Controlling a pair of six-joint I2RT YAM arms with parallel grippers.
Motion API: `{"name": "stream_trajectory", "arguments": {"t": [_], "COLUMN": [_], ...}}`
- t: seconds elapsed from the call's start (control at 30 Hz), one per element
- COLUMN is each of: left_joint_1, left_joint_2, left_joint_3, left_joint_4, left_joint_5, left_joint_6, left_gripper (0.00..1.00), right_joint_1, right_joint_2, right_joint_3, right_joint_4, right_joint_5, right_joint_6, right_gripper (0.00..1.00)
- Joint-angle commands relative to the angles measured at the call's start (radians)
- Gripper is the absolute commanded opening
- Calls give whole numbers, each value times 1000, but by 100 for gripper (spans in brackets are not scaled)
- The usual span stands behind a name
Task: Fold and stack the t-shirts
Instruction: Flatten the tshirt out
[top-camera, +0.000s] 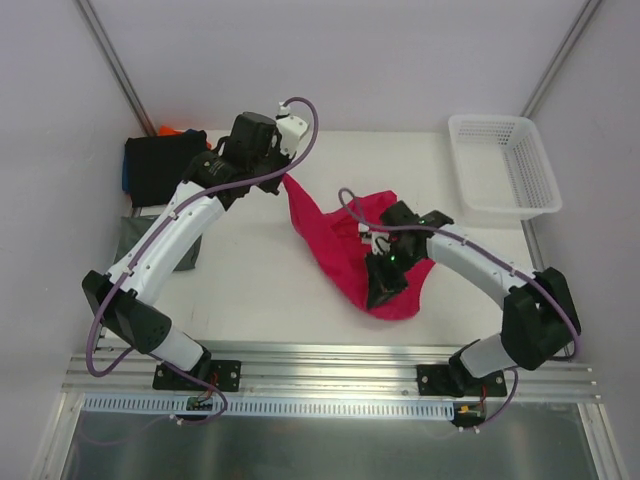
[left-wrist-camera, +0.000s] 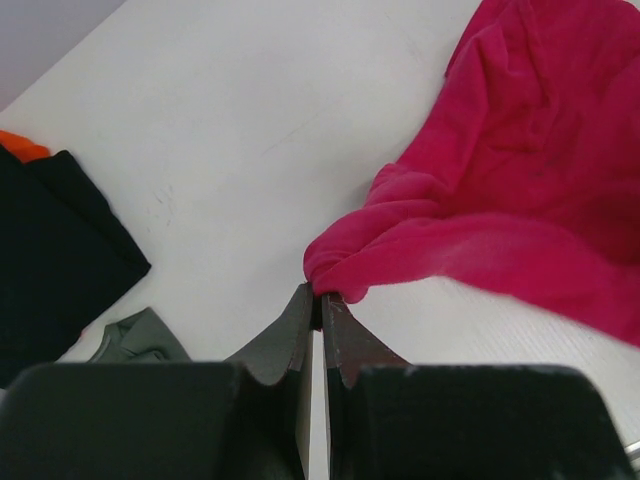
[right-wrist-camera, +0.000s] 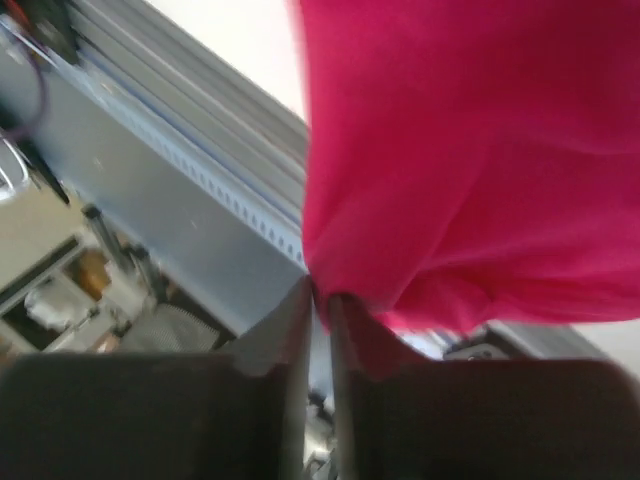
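pink t-shirt (top-camera: 318, 235) held at two edges
left gripper (left-wrist-camera: 318, 298) clenches its edge at eleven o'clock from centre, right gripper (right-wrist-camera: 320, 292) clenches it at five o'clock; folded shirts (top-camera: 160, 165) sit at ten o'clock.

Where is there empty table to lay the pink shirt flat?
Bare table lies between the left arm and the pink shirt, and at the far side between that shirt and the white basket. The far-left corner is crowded with the black shirt and grey-green shirt.
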Motion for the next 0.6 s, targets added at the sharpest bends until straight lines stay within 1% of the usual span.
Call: {"name": "stream_trajectory", "arguments": {"t": [0.0, 0.03, 0.07, 0.1, 0.13, 0.17, 0.2, 0.23, 0.33, 0.4, 0.53, 0.57], "left_joint_1": [8, 8, 8, 10, 10, 10, 10, 10, 10, 10, 11, 11], "left_joint_2": [-11, -12, -12, -12, -12, -12, -9, -9, -9, -11, -11, -11], "left_joint_3": [30, 30, 30, 32, 27, 26, 26, 27, 29, 32, 30, 29], "left_joint_4": [12, 10, 12, 12, 12, 12, 12, 10, 12, 12, 12, 13], "left_joint_5": [-5, -5, -5, -2, -1, 1, 5, 7, 10, 9, 2, 4], "left_joint_6": [2, 1, -2, -4, -7, -10, -11, -13, -10, -10, -8, -10], "left_gripper": [0, 0, 0, 0, 0, 0, 0, 0, 0, 0, 0, 0], "right_joint_1": [17, -9, -32, -58, -109, -129, -144, -166, -184, -181, -146, -138], "right_joint_2": [20, 41, 61, 116, 144, 171, 225, 247, 299, 305, 285, 264], "right_joint_3": [-30, 2, 42, 143, 191, 246, 325, 361, 395, 369, 244, 175], "right_joint_4": [15, 10, 6, 5, 7, -1, -8, -16, -13, -2, 12, 16], "right_joint_5": [-68, -57, -42, -27, -27, -24, -11, -1, 27, 33, 22, 19], "right_joint_6": [53, 39, 37, 7, 2, -6, -30, -41, -53, -53, -44, -41], "right_gripper": [18, 32, 56, 62, 66, 69, 70, 70, 70, 69, 67, 66]}}
